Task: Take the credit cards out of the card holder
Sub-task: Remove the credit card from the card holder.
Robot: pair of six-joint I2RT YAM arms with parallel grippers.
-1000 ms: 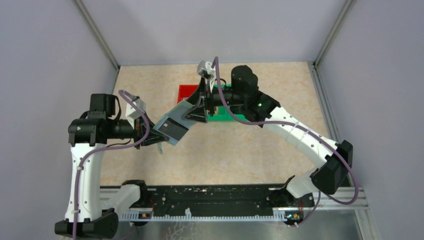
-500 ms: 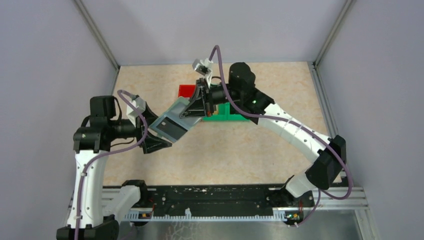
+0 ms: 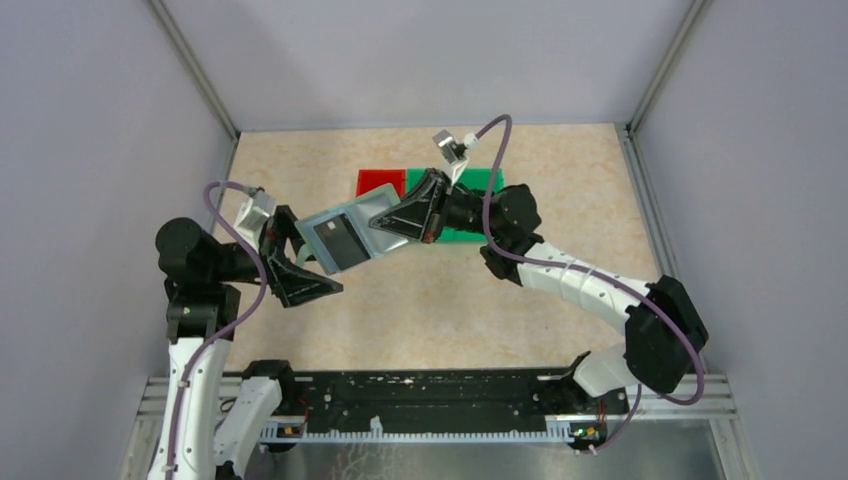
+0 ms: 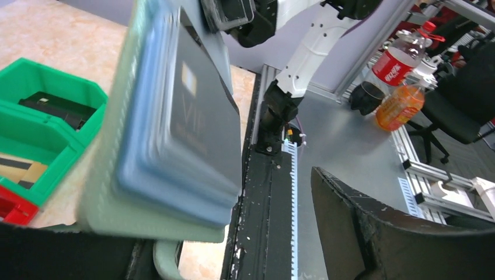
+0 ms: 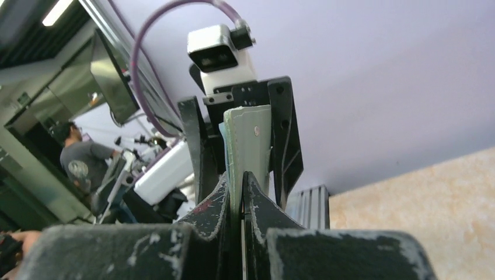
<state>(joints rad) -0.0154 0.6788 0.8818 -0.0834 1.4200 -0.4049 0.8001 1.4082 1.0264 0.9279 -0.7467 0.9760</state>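
The card holder [image 3: 350,232] hangs open in the air above the table, its pale blue inside facing up. My right gripper [image 3: 405,215] is shut on its right flap; in the right wrist view the grey-green edge [image 5: 248,140] runs up from between the pressed fingertips [image 5: 242,178]. A dark grey-black credit card [image 3: 336,238] sits in the pocket, marked VIP [image 4: 201,116] in the left wrist view. My left gripper [image 3: 300,262] is open at the holder's lower left corner, its fingers [image 4: 373,233] spread to either side of the holder [image 4: 146,175] without pinching it.
A red bin [image 3: 378,182] and a green bin [image 3: 478,190] stand side by side at the back of the table, under the right arm. The green bin [image 4: 35,111] holds dark flat items. The black rail [image 3: 430,405] runs along the near edge.
My left gripper let go of the holder and opened, and it rose a little. My right gripper shut on the holder's right flap and turned it flatter.
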